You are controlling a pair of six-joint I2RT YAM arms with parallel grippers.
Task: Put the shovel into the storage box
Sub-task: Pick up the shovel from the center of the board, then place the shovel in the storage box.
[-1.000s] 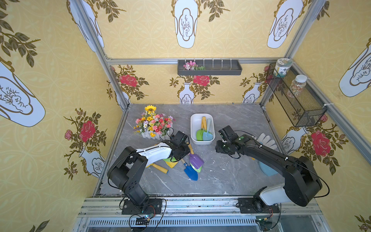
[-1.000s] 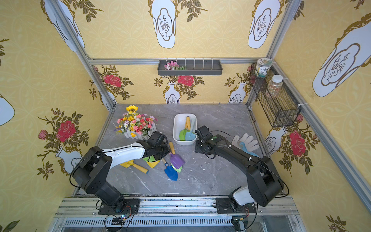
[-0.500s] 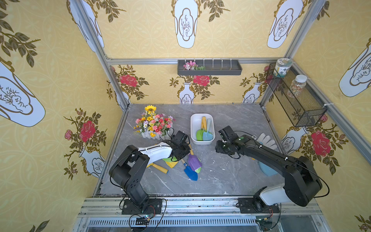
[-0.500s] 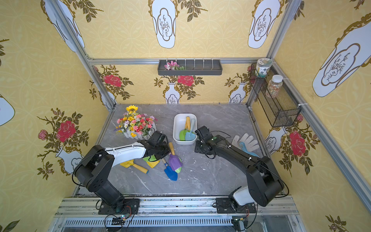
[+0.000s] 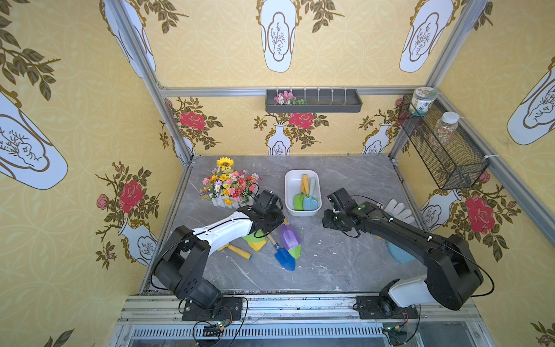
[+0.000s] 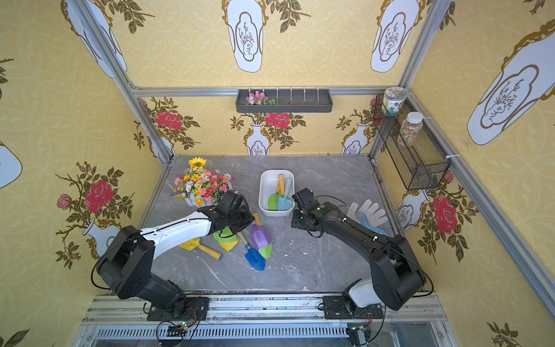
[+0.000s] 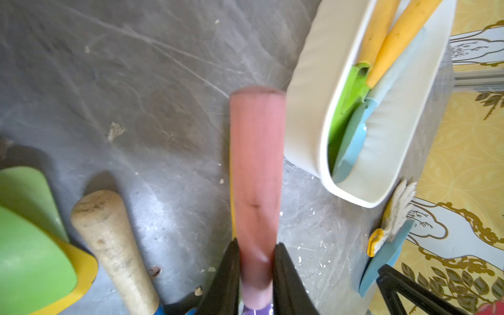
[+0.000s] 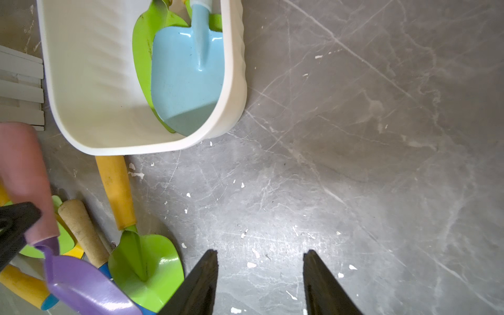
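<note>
My end effector [image 8: 260, 252] stands open over the grey counter [image 8: 354, 136]. Upper left of the frame, the storage box [image 8: 90, 109] holds a light-blue shovel [image 8: 185, 81].

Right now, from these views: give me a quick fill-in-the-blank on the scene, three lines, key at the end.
1. The left claw is shut on the ____ handle of the purple shovel.
2. The light blue shovel and the green shovel lie in the ____ box.
3. The right claw is ____, with nothing between its tips, above the table.

Missing words: pink; white; open.
</note>
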